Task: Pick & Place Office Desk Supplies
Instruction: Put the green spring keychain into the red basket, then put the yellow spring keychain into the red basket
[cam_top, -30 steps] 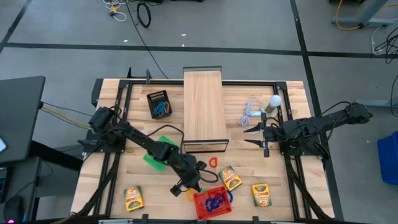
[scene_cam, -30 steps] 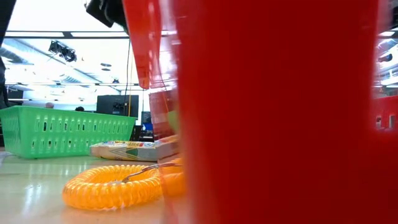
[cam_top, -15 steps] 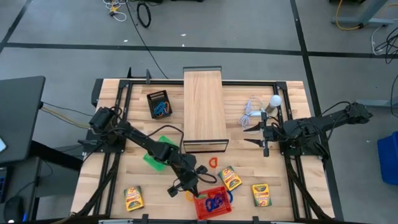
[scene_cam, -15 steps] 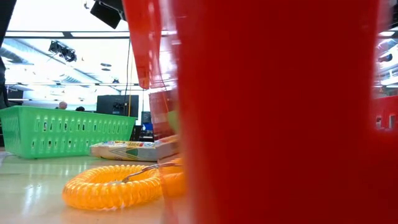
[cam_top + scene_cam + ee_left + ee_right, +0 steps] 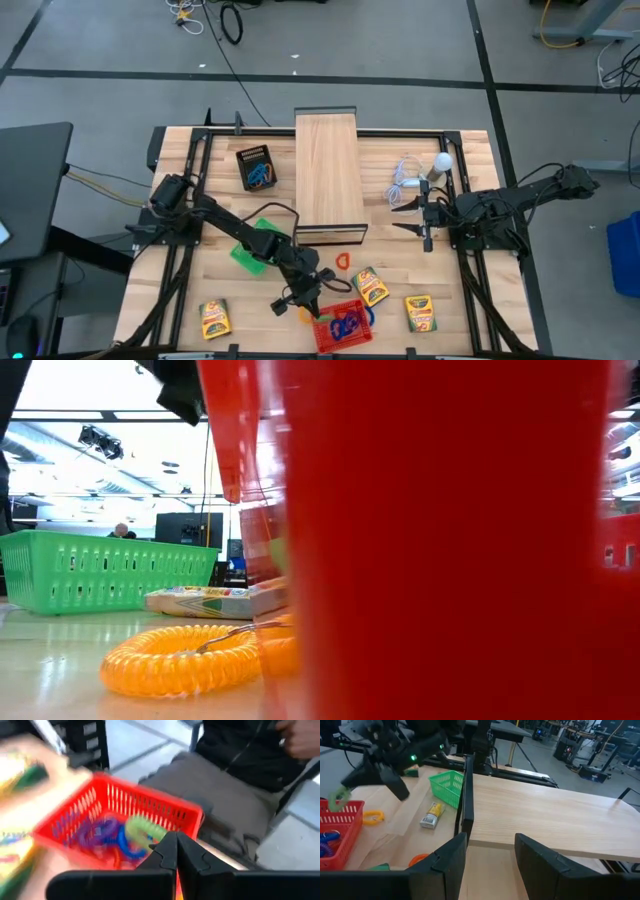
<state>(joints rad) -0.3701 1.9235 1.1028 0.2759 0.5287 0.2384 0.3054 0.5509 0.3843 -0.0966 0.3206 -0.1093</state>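
My left gripper (image 5: 311,303) hovers at the left rim of the red basket (image 5: 322,338), shut on a green loop (image 5: 142,831), which also shows in the right wrist view (image 5: 340,796). Blue and purple loops (image 5: 349,324) lie in the basket. An orange loop (image 5: 180,658) lies on the table beside it, and a red loop (image 5: 343,261) lies farther back. Crayon boxes (image 5: 214,318) (image 5: 371,287) (image 5: 420,313) lie flat along the near side. My right gripper (image 5: 412,218) waits open at the right, holding nothing. My left gripper pinches the green loop's coil (image 5: 150,834) between its two shut fingertips. The fingers slant down from the table's left toward the basket. The loop hangs clear of the table at the tips, above the basket's rim (image 5: 342,809).
A long wooden box (image 5: 329,175) stands in the middle, with a green basket (image 5: 250,250) under my left arm. A black box with blue loops (image 5: 258,167) sits at the far left. A white bulb with its cable (image 5: 441,162) is at the right. A seated person (image 5: 240,795) shows beyond the near edge.
My left gripper has turned a little at the wrist over the red basket's left rim and stays shut. My right arm has kept still.
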